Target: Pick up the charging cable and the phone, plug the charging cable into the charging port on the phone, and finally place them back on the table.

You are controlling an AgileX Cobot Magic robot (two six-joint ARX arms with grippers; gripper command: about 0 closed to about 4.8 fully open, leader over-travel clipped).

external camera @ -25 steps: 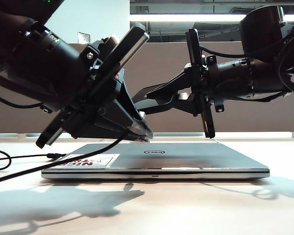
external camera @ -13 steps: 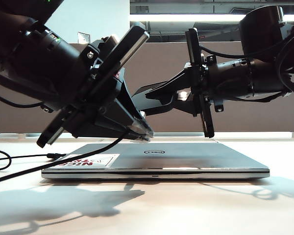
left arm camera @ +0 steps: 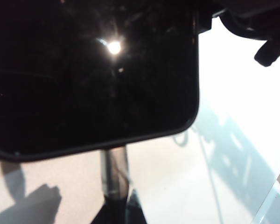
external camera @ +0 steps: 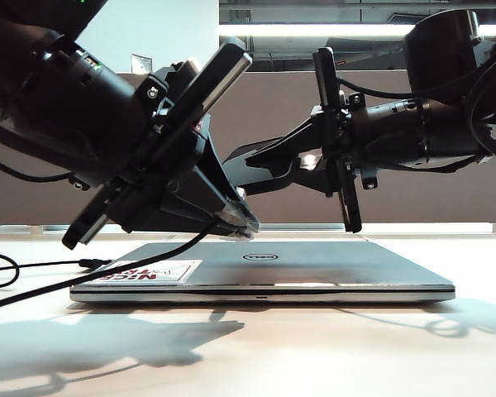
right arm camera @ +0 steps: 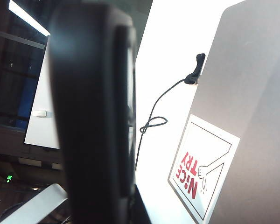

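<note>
- The left claw is pinching shut on the cable just behind its plug, low over the near left part of the laptop.
- The right claw is reaching in from the right, above the laptop. It is clamping the phone by what looks like a narrow grip, with the phone's face filling the left wrist view.
- The plug is meeting the phone's edge, but I cannot tell whether it is seated in the port or only touching beside it.
- If the plug is sitting off the slot, pushing further risks skidding it along the glossy edge or bending it.
- A sideways push from the plug could be twisting the phone in the right claw, and a slip would drop it onto the laptop lid.
- The cable is hanging from the left claw across the laptop's front left corner to the table. Moving away could drag it taut, snag that corner and pull the plug out.
- A second cord is lying looped on the table by the laptop's left side, where the cable could tangle.
- Room under both claws is tight, since the laptop is taking up the middle.
- Bare table is lying open in front of the laptop and to its right, which is likely the safer place to set things down.
</note>
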